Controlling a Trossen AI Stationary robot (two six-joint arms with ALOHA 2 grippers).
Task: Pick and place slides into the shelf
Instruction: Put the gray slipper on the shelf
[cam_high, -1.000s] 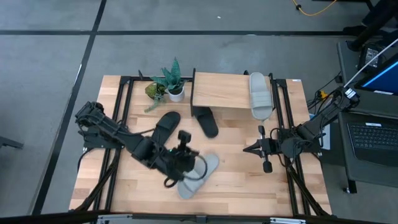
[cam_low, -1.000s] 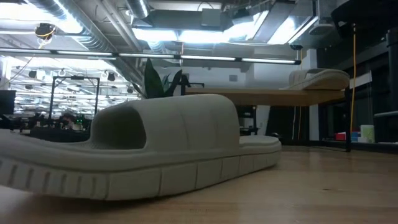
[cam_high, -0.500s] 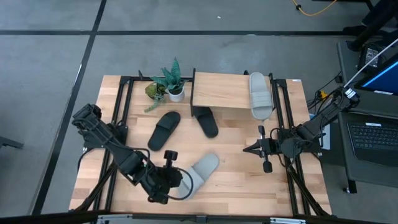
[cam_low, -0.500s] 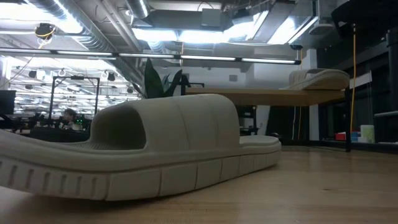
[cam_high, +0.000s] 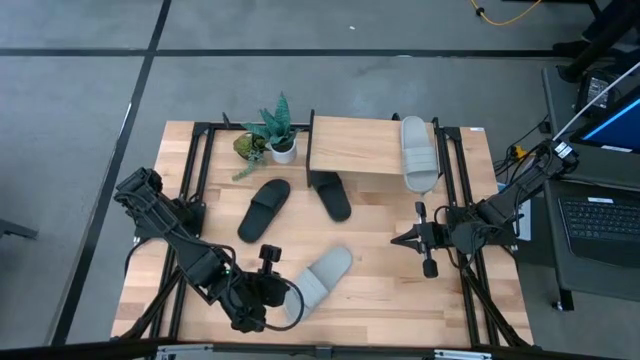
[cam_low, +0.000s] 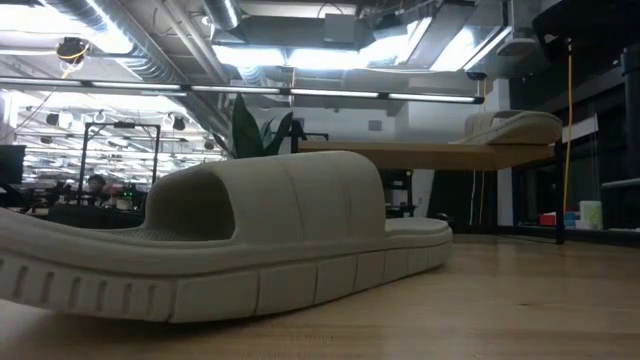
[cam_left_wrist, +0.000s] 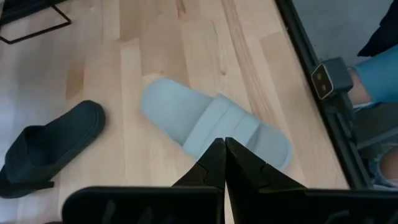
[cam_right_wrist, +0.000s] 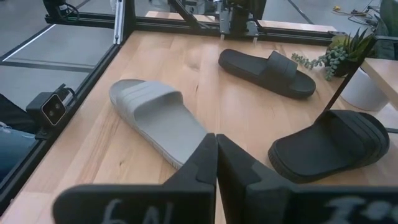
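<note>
Shelf (cam_high: 355, 145) taken as landmark: light wood board at the far middle of the table, one grey slide (cam_high: 418, 152) already lying on its right end. Black slide (cam_high: 332, 194) sits just in front of the shelf, partly under its front edge; second black slide (cam_high: 263, 208) lies in front and to the left, near the potted plants (cam_high: 268, 135) that stand beside the shelf's left end. Loose grey slide (cam_high: 318, 281) lies well in front of the shelf, toward the near table edge. Left gripper (cam_high: 272, 293) is well above that slide's near end, fingers pressed shut, holding nothing. Right gripper (cam_high: 399, 238) waits in front of the shelf's right end, also shut and empty. Step in hand, by my reading: approach to the loose grey slide. Next move calls for opening the left fingers, closing on the strap or side wall, then carrying it to the shelf.
</note>
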